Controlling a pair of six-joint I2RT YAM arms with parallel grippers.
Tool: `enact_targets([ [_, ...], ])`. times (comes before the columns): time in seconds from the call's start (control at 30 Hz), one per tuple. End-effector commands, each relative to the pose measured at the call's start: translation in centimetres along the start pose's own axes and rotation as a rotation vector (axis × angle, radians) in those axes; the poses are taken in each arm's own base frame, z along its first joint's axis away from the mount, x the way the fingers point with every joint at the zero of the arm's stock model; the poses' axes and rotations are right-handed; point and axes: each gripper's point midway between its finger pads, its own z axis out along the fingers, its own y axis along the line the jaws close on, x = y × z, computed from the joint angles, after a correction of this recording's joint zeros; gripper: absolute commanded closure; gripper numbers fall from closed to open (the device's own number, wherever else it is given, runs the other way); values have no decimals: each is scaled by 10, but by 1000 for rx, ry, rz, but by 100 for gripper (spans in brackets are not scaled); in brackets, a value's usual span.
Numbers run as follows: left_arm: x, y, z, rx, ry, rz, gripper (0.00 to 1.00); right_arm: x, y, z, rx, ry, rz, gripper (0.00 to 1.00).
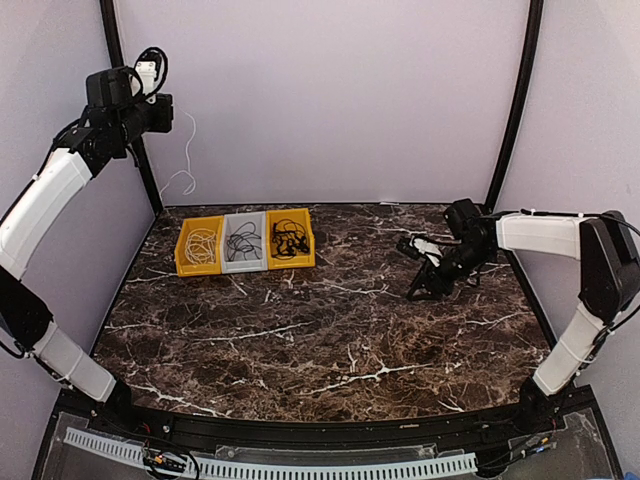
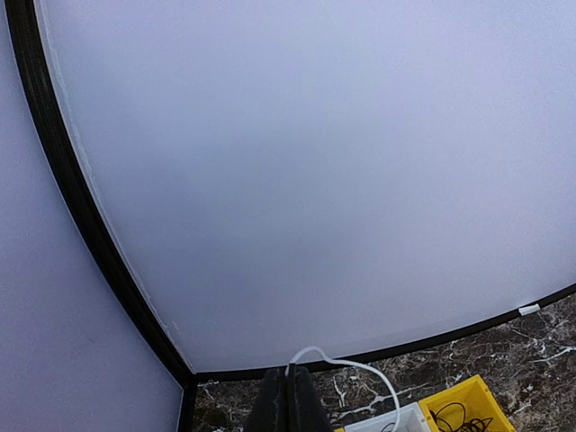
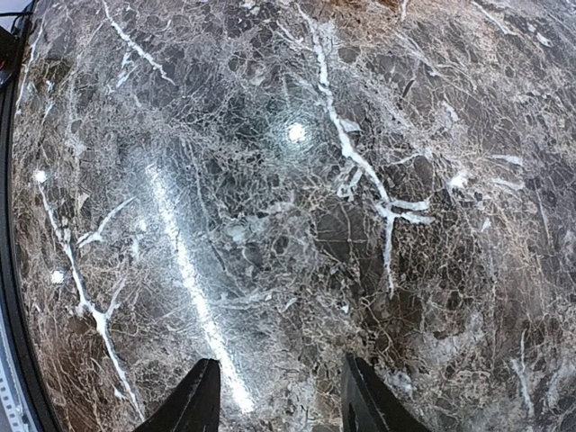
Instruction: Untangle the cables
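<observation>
Cable (image 2: 346,361), thin, white, slack, hangs approx. vertical w/ loose curves from left end effector (image 2: 286,378), which is pinched shut on its top end. Well below: more coiled cables (image 1: 288,238) in bins (image 1: 243,267). Right end effector (image 3: 281,405) approx. half open, empty, over desk (image 3: 405,180).

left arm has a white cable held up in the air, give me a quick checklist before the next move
1. Left pincer shut on the thin white cable: ok.
2. White cable's lower end free of the bins: cannot tell; in the left wrist view it trails down toward the grey plastic bin.
3. Right pincer open, nothing between its fingers: ok.
4. Right pincer low over the dark marble table, apart from the bins: ok.
5. Black cables in the right-hand yellow plastic bin separated: cannot tell, too small.
</observation>
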Motion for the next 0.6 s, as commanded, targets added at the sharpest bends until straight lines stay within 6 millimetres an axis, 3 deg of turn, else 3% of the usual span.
enact_targets([
  [0.0,11,17,8,-60,3,15,100,-4,-3,-4,27,-26,-20,52],
  [0.27,53,31,19,-92,76,-3,100,-2,-4,-3,30,-21,-18,52],
  [0.57,73,40,23,-95,104,-24,100,-2,-4,-1,29,-22,-14,52],
])
